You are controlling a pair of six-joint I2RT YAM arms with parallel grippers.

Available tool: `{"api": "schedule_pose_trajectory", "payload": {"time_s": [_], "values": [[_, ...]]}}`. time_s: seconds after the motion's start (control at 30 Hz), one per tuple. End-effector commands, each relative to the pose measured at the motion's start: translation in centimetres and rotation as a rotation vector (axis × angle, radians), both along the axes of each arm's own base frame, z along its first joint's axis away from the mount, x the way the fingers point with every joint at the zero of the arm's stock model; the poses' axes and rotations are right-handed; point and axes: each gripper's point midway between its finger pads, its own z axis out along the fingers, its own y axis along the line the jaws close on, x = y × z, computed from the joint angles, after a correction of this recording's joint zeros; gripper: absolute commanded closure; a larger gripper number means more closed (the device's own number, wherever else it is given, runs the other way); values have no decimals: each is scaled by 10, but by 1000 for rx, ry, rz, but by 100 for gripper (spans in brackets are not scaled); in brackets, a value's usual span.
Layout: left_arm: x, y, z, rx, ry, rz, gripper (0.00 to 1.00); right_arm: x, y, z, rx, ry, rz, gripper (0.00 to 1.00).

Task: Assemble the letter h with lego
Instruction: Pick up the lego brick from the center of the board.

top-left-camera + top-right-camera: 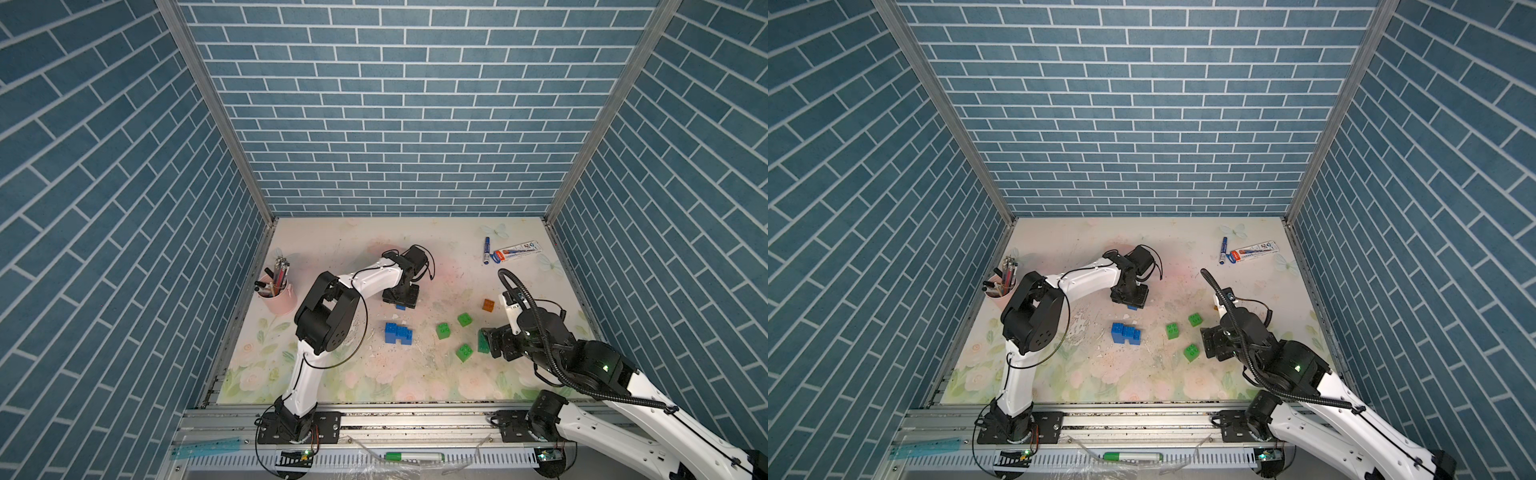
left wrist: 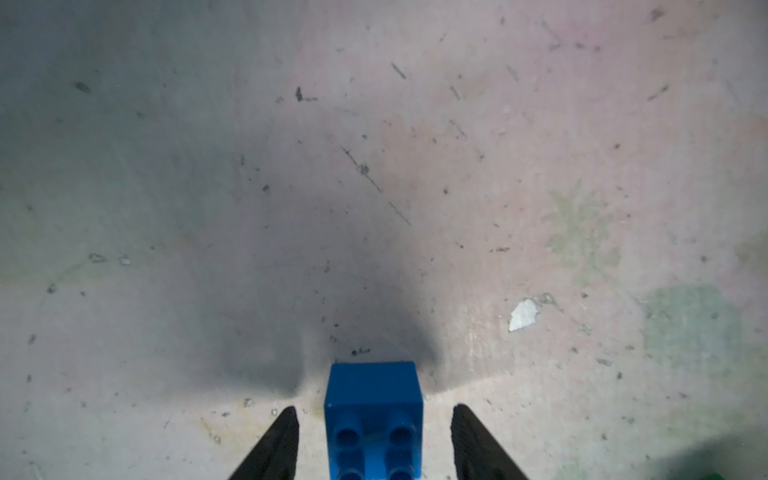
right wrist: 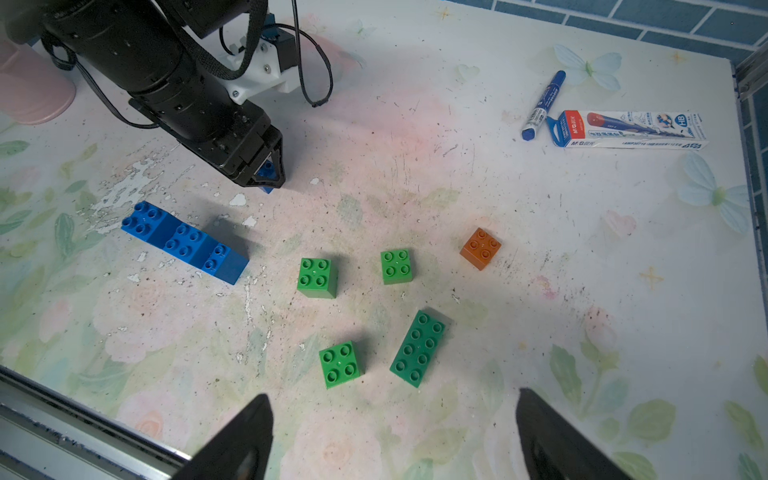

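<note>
A small blue lego brick [image 2: 373,386] stands studs-up on the mat, seen in both top views [image 1: 400,307] [image 1: 1132,308]. My left gripper [image 2: 374,409] points down around it, open, with a gap between each finger and the brick. A joined stepped block of blue lego [image 3: 185,241] lies nearer the front [image 1: 398,332]. To its right are three loose green square bricks [image 3: 318,277] [image 3: 396,266] [image 3: 340,364], a long dark green brick [image 3: 418,348] and an orange brick [image 3: 480,248]. My right gripper [image 3: 392,397] hovers open over the mat near the long green brick [image 1: 483,341], holding nothing.
A pink cup of pens [image 1: 277,297] stands at the left edge. A blue marker [image 1: 486,250] and a pencil box [image 1: 517,252] lie at the back right. A green marker [image 1: 413,457] rests on the front rail. Brick-pattern walls enclose three sides.
</note>
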Motion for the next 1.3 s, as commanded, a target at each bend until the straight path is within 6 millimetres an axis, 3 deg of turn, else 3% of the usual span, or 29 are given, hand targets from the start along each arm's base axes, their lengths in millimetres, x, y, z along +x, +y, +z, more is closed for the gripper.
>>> {"api": "schedule_pose_trajectory", "payload": {"time_s": [0.0,0.37,0.6,0.7,0.77,0.9,1.03,1.17,1.27], "values": [[7,2,-2,11,-8,7,46,0,0,-3,8,6,-10,9],[6,5,-8,30,0,14,62,0,0,-3,8,6,-9,9],[4,8,-13,48,9,22,66,0,0,-3,7,7,-10,9],[4,10,-12,53,10,27,76,0,0,-3,6,6,-10,9],[4,10,-8,51,2,29,78,0,0,-3,5,6,-11,9],[6,12,20,34,-35,41,87,0,0,-3,4,6,-11,9],[3,21,64,19,-106,57,99,0,0,-4,1,8,-11,9],[-8,32,103,-7,-151,73,100,1,0,-4,1,9,-11,9],[-27,41,116,-27,-124,96,100,1,0,-4,-1,10,-11,9]]}}
